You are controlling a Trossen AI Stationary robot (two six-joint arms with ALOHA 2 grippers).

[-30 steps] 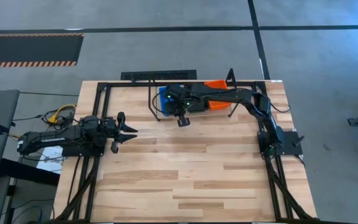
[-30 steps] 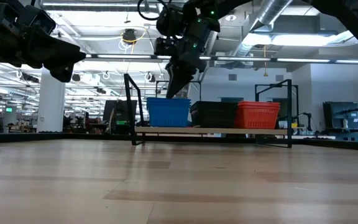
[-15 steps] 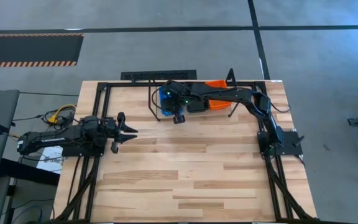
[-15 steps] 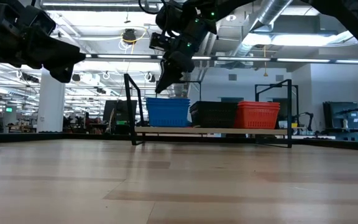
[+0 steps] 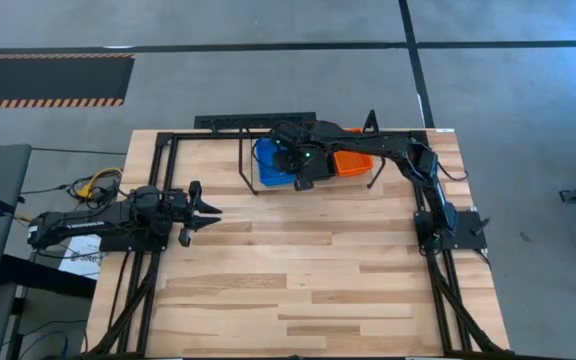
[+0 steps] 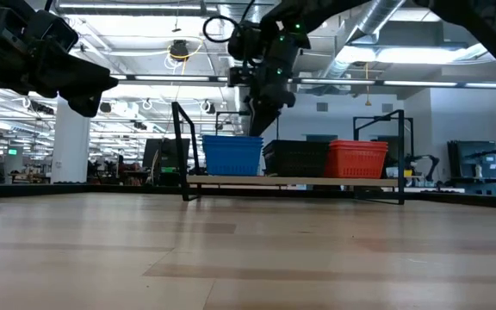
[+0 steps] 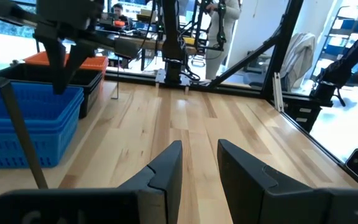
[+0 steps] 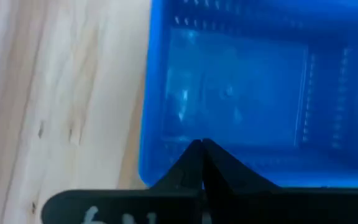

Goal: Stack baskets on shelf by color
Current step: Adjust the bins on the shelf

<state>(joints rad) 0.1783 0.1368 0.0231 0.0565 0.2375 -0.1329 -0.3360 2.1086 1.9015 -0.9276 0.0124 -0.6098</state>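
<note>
I am holding my right pincer (image 5: pixel 302 184) in the upper middle of the overhead frame, hanging just above the near edge of the blue baskets (image 5: pixel 271 165). Its fingers (image 8: pixel 202 163) are pressed together at the tips and are gripping nothing. In the level view this pincer (image 6: pixel 256 126) is pointing down right over the blue stack (image 6: pixel 233 156). The shelf (image 6: pixel 293 181) is sitting across the middle of that frame, carrying the blue stack on its left, the black baskets (image 6: pixel 296 158) in the middle and the red-orange baskets (image 6: pixel 356 159) on the right. My left pincer (image 5: pixel 209 212) is waiting at the left of the overhead frame, well apart from the shelf, its fingers (image 7: pixel 165 176) standing a little apart and holding nothing.
</note>
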